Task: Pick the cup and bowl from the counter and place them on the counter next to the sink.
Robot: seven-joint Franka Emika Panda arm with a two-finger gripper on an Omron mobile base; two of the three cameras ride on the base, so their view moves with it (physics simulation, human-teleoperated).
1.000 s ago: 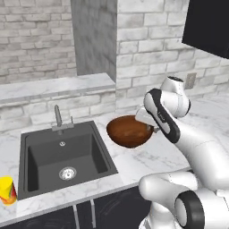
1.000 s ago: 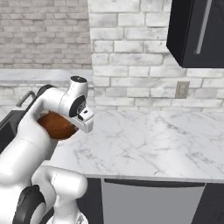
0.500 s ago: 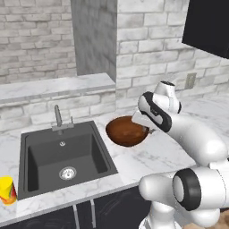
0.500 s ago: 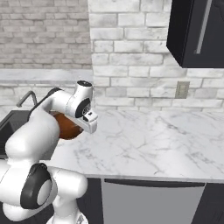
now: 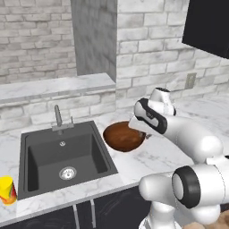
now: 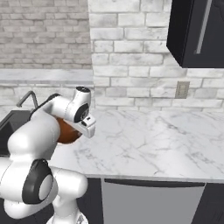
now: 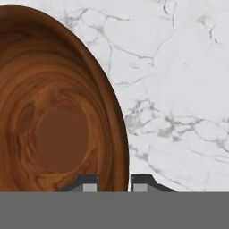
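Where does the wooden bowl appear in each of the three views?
Left base view: bowl at centre, right of the sink.
Right base view: bowl at left, partly behind the arm.
Hand view: bowl covers the left half.
Shared landmark: the marble counter.

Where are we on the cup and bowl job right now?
Done: the cup stands on the counter left of the sink. In hand: the gripper has its jaws pinched on the bowl rim, just right of the sink. Left: set the bowl down and release it.
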